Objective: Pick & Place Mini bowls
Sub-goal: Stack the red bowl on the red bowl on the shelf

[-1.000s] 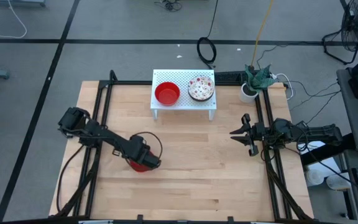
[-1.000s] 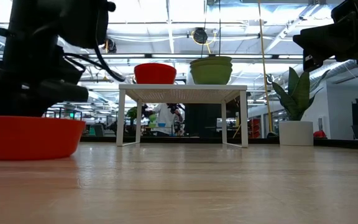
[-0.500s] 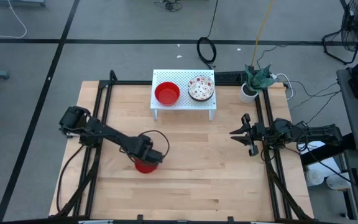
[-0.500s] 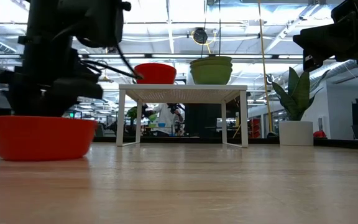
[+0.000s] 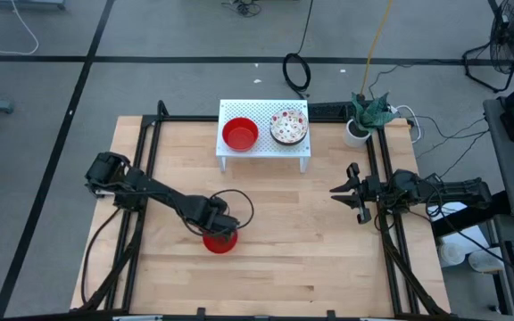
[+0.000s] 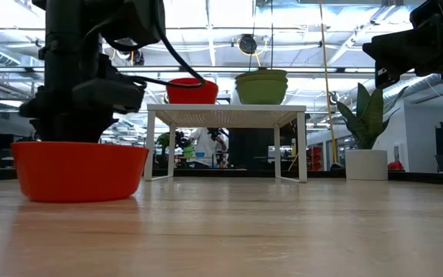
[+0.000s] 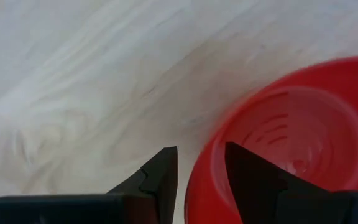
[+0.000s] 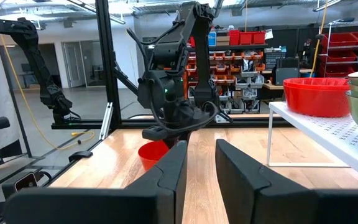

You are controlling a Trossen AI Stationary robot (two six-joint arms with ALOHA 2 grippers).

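Left end effector (image 5: 219,234) straddling red mini bowl (image 5: 220,241) rim, arm stretched low across table (image 5: 310,250), right end effector (image 5: 351,192) spread, waiting.

The small stand (image 5: 264,153) sits at the rear centre of the table (image 5: 310,259). On it rest two bowl stacks side by side: the left stack (image 5: 239,135) and the right stack (image 5: 288,126). The potted plant (image 5: 360,120) stands to the right of the stand, at the table's rear right corner. A single bowl (image 5: 220,242) rests on the table in front of the stand, left of centre, with the left gripper (image 5: 219,223) directly over it, one finger (image 7: 157,180) outside its rim and one (image 7: 253,177) inside. The right gripper (image 5: 346,191) is near the table's right edge, well apart from this bowl
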